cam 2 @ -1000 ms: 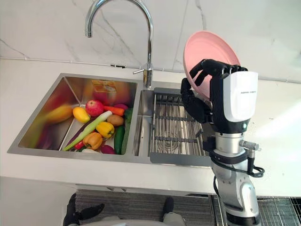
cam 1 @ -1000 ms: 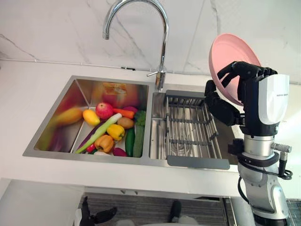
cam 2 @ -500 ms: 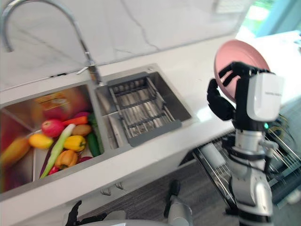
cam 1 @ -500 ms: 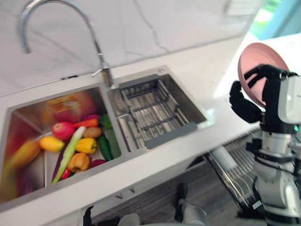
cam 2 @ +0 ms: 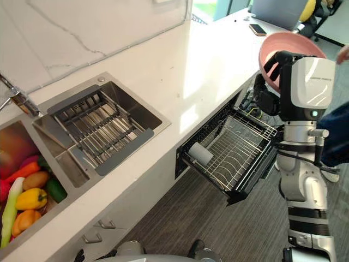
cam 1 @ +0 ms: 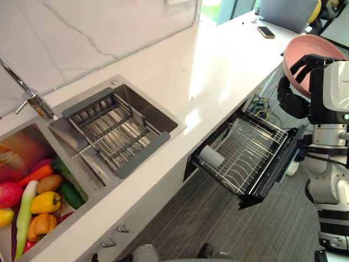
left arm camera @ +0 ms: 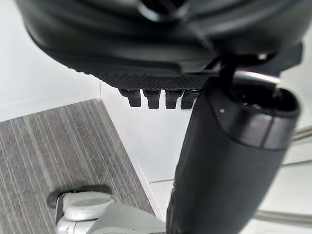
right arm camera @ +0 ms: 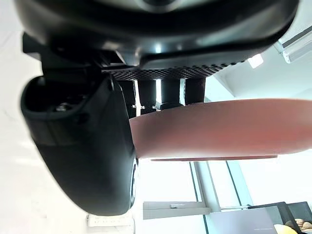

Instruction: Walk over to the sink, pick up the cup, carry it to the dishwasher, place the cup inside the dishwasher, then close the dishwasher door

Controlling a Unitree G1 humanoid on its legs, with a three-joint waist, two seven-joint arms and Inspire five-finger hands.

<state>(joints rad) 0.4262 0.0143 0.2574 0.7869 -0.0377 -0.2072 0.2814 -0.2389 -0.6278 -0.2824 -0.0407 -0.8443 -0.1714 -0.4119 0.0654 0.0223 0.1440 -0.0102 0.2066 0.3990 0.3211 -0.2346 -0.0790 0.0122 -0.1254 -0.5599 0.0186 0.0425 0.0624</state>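
My right hand (cam 1: 297, 91) is raised at the right, fingers and thumb curled round the rim of a pink plate (cam 1: 312, 50), which it holds tilted above the open dishwasher. The right wrist view shows the pink plate (right arm camera: 219, 131) pinched between the fingers (right arm camera: 168, 92) and the thumb. The dishwasher's wire rack (cam 1: 248, 155) is pulled out under the counter, with a white cup (cam 1: 210, 157) lying at its near-left corner. My left hand (left arm camera: 219, 161) hangs low over the grey striped floor, fingers relaxed and holding nothing.
The sink (cam 1: 136, 101) holds a grey drainer rack (cam 1: 112, 128); its left basin has several vegetables (cam 1: 38, 202). The white counter (cam 1: 218, 60) runs back to a phone (cam 1: 266, 31). A person's blue trouser leg shows at the far right.
The camera has swung right: the sink has slid to the view's left and the open dishwasher rack has come into view. My right hand still holds the pink plate.
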